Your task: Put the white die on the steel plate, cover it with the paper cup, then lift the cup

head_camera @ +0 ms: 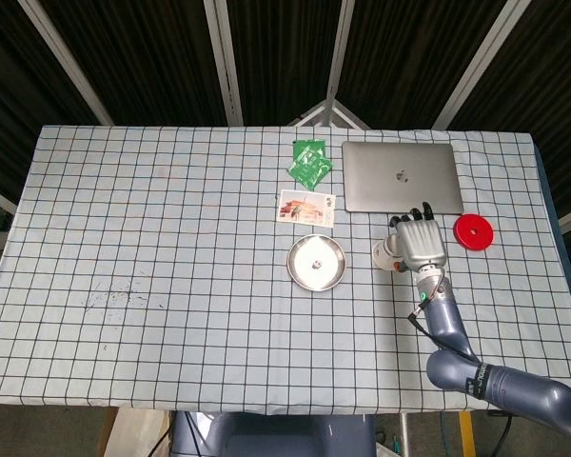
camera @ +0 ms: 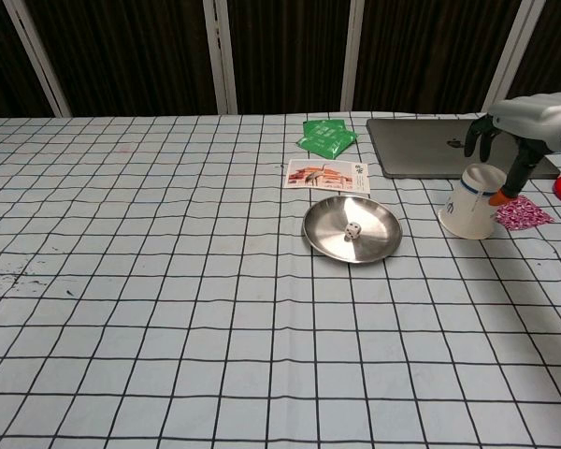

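Note:
The white die (camera: 352, 230) lies inside the steel plate (camera: 320, 239) near the middle of the table; from the head view the plate (head_camera: 296, 272) is a small round dish. The paper cup (camera: 472, 201) stands upright, mouth down, on the cloth just right of the plate, and the cup (head_camera: 384, 253) is partly under my right hand. My right hand (head_camera: 420, 244) hovers over the cup's top with fingers spread, holding nothing. In the chest view the hand (camera: 528, 117) has dark fingers hanging beside the cup's top. My left hand is out of sight.
A closed grey laptop (head_camera: 400, 176) lies behind the cup. A red disc (head_camera: 474, 231) and a pink packet (camera: 522, 215) sit right of it. Green packets (head_camera: 309, 160) and a printed card (head_camera: 306, 208) lie behind the plate.

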### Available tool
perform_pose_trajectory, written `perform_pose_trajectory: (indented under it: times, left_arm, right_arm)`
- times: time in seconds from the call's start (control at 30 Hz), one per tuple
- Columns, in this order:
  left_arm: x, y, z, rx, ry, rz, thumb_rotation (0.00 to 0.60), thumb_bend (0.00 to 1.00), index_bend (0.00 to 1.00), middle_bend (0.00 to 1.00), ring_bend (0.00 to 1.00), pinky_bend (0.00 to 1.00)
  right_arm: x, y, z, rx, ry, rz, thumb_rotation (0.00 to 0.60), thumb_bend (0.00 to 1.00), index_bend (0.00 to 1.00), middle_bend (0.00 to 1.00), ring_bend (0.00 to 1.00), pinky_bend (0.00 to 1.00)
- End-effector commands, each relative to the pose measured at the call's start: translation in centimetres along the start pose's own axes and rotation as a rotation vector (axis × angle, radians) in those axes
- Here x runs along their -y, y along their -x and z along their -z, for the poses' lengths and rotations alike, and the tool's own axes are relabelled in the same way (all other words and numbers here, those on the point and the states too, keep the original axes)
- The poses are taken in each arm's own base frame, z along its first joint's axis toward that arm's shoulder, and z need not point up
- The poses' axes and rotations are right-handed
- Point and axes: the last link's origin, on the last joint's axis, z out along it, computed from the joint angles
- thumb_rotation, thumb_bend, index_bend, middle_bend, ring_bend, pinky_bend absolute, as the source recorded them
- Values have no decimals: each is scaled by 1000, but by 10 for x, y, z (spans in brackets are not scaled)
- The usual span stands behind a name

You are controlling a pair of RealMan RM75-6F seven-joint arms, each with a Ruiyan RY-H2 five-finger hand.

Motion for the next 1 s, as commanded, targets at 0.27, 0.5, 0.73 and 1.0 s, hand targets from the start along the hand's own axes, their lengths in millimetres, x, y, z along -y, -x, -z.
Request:
perform_pose_trajectory:
  times: [0.27, 0.5, 0.73, 1.0]
  left_arm:
    - [-2, 1, 0, 1, 2, -4, 600, 265, 343, 3, 0, 0]
    - [-1, 1, 0, 2, -3, -5, 600, 266, 344, 3, 0, 0]
    - [-1, 2, -1, 6, -2, -11, 600, 266, 345, 3, 0, 0]
    - [-3, 4, -2, 9, -3, -18, 600, 266, 347, 3, 0, 0]
  right_arm:
    - [0, 1, 1, 6, -14, -4, 600, 174, 370, 401, 199, 0]
    - [2, 3, -1, 8, -13, -3, 600, 174, 371, 402, 201, 0]
    - [3, 4, -4, 10, -12, 7, 600, 185, 429, 446, 230, 0]
    - [4, 4, -6, 5, -20, 6, 600, 194, 526, 527, 286, 0]
